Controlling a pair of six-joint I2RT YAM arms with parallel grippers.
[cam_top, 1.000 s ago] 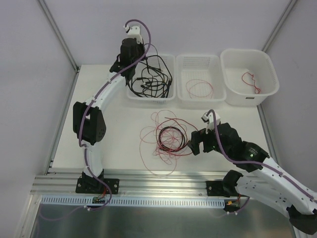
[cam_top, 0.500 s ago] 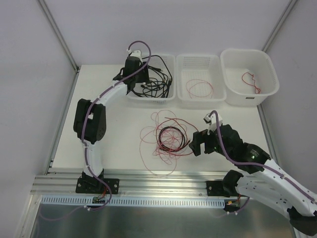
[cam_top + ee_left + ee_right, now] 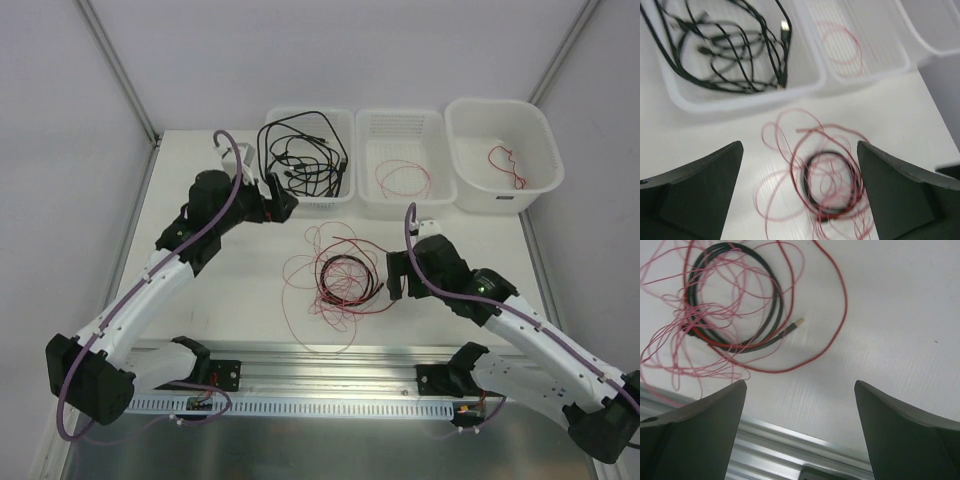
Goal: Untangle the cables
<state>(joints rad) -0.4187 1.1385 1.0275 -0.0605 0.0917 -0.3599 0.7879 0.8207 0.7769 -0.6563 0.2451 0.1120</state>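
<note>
The right claw (image 3: pixel 394 277) was wide apart and held nothing, just beside the tangle (image 3: pixel 345 278) on the table (image 3: pixel 250 260). The left claw (image 3: pixel 278 200) was wide apart too, near the bin (image 3: pixel 300 203) of black cables (image 3: pixel 305 160). A grab could catch many thin red wires (image 3: pixel 670 330) at once. Then the black coil (image 3: pixel 775 295) might drag along and pull the knot tighter.

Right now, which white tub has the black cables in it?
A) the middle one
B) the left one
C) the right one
B: the black cables lie in the left tub; the middle tub and the right tub hold only thin red wire.
</note>
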